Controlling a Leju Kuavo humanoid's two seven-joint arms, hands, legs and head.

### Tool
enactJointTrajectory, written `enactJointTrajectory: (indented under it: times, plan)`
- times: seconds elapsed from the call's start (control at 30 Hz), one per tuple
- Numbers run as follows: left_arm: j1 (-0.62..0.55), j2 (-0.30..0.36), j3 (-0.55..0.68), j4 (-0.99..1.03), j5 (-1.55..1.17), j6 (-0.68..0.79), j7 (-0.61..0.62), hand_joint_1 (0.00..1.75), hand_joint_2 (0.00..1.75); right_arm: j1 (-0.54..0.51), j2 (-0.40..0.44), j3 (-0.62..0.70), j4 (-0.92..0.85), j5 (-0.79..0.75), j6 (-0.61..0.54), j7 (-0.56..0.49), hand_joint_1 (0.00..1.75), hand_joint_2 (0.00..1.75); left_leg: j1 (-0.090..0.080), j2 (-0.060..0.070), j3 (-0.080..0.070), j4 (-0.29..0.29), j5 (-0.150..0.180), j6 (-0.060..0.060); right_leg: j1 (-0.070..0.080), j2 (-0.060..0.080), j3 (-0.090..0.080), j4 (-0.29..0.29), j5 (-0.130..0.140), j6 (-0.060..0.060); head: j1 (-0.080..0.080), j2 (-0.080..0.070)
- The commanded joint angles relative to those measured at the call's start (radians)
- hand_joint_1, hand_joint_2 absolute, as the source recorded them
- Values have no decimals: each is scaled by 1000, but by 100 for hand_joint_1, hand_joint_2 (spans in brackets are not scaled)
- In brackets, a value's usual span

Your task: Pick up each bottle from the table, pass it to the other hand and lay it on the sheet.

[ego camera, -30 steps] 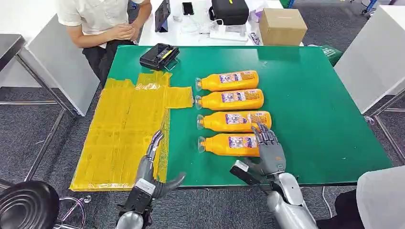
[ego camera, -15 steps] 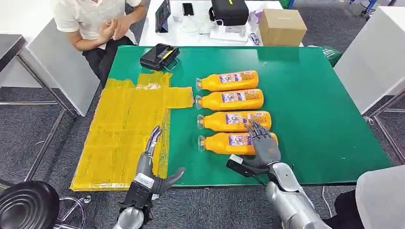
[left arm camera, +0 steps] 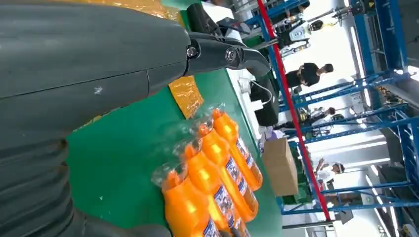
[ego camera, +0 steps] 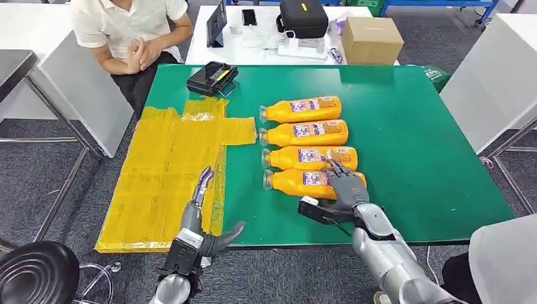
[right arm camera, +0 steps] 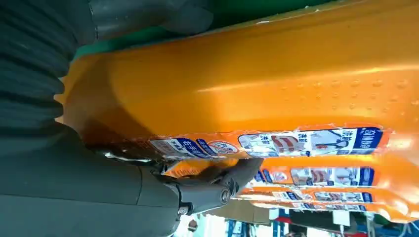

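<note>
Four orange bottles lie on their sides in a row on the green tabletop (ego camera: pixel 411 126), clear caps pointing toward the yellow sheet (ego camera: pixel 164 171). Each carries a blue, white and red label; in the right wrist view the label (right arm camera: pixel 306 140) on the nearest bottle (ego camera: pixel 297 182) shows Chinese characters in white on blue, too small and skewed to read, and no brand name can be made out.

The right hand (ego camera: pixel 346 190) lies over the base end of the nearest bottle, fingers draped across its top and thumb (right arm camera: pixel 148 15) down its near side. It seems to be closing round the bottle, though whether the grip is firm cannot be told, and the bottle rests on the tabletop. The hand hides that bottle's base and part of the second bottle (ego camera: pixel 310 158). Beyond lie the third bottle (ego camera: pixel 304 132) and the farthest bottle (ego camera: pixel 301 109).

The left hand (ego camera: pixel 201 218) hovers at the sheet's near corner, fingers straight and spread, thumb out, holding nothing.

A black device (ego camera: pixel 212 77) sits at the tabletop's far edge; its yellow marking is unreadable. A seated person (ego camera: pixel 133 31) is cut off at the frame's top.
</note>
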Motion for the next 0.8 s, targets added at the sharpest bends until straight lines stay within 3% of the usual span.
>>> enactJointTrajectory:
  times: [0.03,0.3,0.4,0.47,0.5,0.6,0.67,0.8]
  plan:
    - [-11,23,-4,0,-4,-10,11,0,175,45,-19,66,49,-1,76,30,173,175,1,-2,-1,-1,2,-1,1,-3,-1,-1,1,-1,0,0]
    - [-4,23,1,-9,-7,-13,13,0,175,86,-20,77,4,-5,50,23,162,175,1,-4,0,-3,2,-1,2,-4,5,-3,1,-2,0,0]
    - [-3,23,5,-8,-10,-16,14,0,175,101,-22,67,7,-34,70,24,168,175,1,-4,1,-2,1,-1,2,-4,8,-3,0,-1,0,0]
    - [-5,24,13,-9,5,-26,10,0,175,116,-14,23,9,-118,85,-49,171,175,1,-5,0,-4,3,-1,1,-6,6,-4,1,-2,0,0]
    - [-3,18,26,-10,39,-46,7,0,175,133,1,-26,0,-216,122,-139,175,175,1,-5,1,-2,2,-1,2,-6,4,-3,1,-1,0,0]
    - [-4,19,28,-9,41,-48,7,0,175,142,1,-26,2,-222,121,-146,175,175,1,-6,1,-2,2,-1,2,-6,3,-3,0,-1,0,0]
    - [57,-14,83,-61,214,-142,37,0,175,240,33,-104,-110,-381,146,-260,175,175,1,-5,1,-3,2,-1,2,-6,3,-4,1,-1,0,0]
    - [157,29,91,-139,404,-228,77,0,175,400,89,-107,-348,-477,120,-292,175,175,3,-2,8,-5,-1,-4,3,-2,8,-6,0,-2,0,0]
